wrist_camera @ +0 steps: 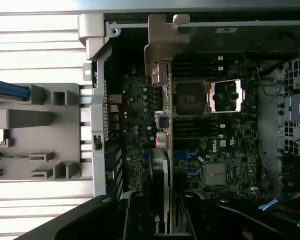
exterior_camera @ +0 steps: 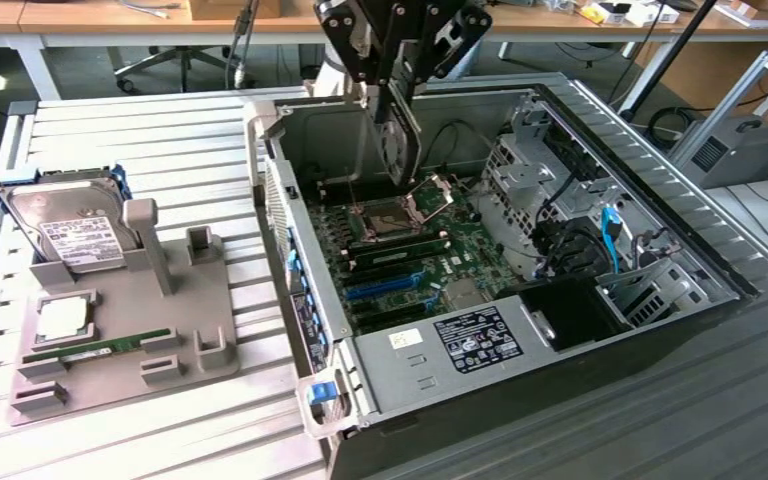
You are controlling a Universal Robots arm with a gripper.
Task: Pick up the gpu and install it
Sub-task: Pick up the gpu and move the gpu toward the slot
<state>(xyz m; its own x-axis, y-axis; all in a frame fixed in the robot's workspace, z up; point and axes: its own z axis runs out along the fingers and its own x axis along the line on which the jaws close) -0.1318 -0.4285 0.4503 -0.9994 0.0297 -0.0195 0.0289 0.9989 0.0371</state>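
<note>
Gripper (exterior_camera: 395, 90): fingers clamped on the gpu (exterior_camera: 400, 150).
Gpu: hangs on edge, bracket end forward, over the motherboard (exterior_camera: 373, 245).
Setting: open computer case (exterior_camera: 317, 140).

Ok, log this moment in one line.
gripper: shut on graphics card | position: upright over motherboard | case: open

Gpu (exterior_camera: 395, 150) over motherboard (exterior_camera: 418, 262) inside case (exterior_camera: 324, 130); fixture (exterior_camera: 124, 325) exterior view's left.

The gpu (wrist_camera: 160, 165) ends in dull silvery metal; the case (exterior_camera: 398, 375) is bare grey sheet metal.
</note>
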